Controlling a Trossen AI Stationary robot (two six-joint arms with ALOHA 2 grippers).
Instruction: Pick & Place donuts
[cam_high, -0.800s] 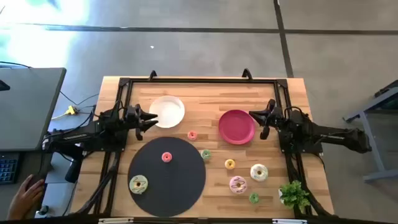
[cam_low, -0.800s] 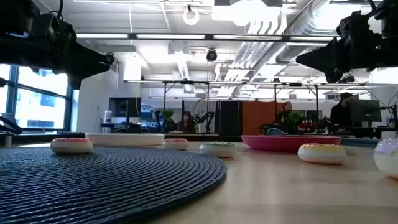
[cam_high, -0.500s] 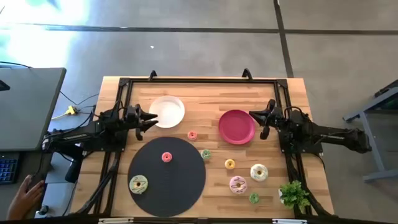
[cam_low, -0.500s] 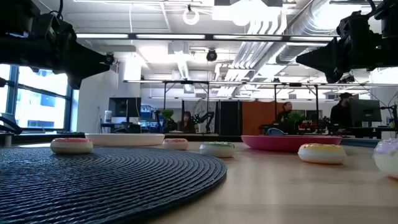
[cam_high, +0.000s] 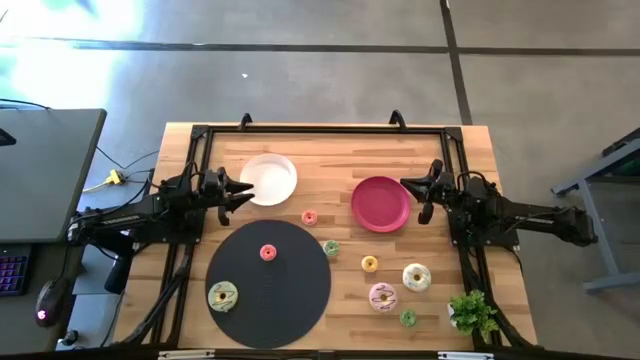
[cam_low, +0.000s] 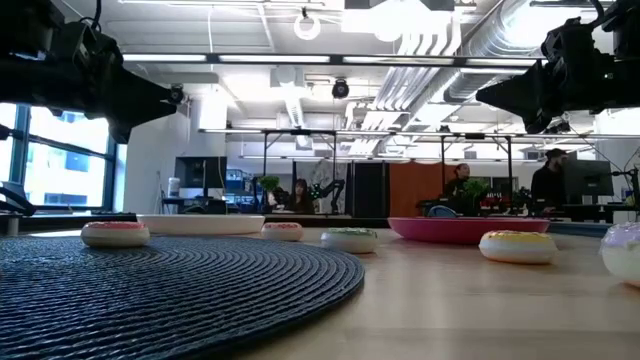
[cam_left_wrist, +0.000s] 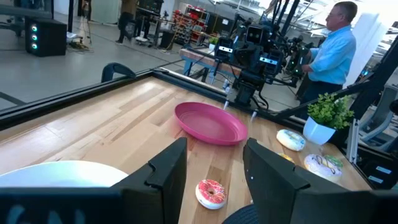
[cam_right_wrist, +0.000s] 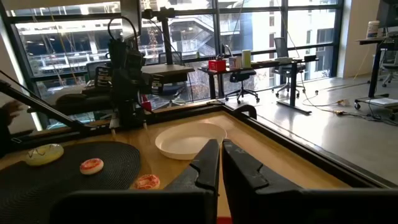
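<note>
Several toy donuts lie flat. On the round black mat (cam_high: 268, 283) are a small red one (cam_high: 268, 252) and a green-iced one (cam_high: 222, 295). On the wood are a red one (cam_high: 309, 217), a green one (cam_high: 330, 247), a yellow one (cam_high: 369, 263), a white-iced one (cam_high: 416, 276), a pink-iced one (cam_high: 382, 296) and a tiny green one (cam_high: 407, 318). My left gripper (cam_high: 248, 189) (cam_left_wrist: 214, 148) hovers open at the white plate's (cam_high: 268, 179) left rim. My right gripper (cam_high: 405, 183) (cam_right_wrist: 221, 148) hovers shut at the red plate's (cam_high: 381, 203) right rim.
A small potted plant (cam_high: 472, 312) stands at the table's near right corner. A black frame rail (cam_high: 330, 128) runs along the far edge and down both sides. Bare wood lies between the two plates. A person (cam_left_wrist: 329, 43) stands in the room beyond.
Neither arm has moved. A person's hand that showed on the desk off the table's near left corner has gone out of view.
</note>
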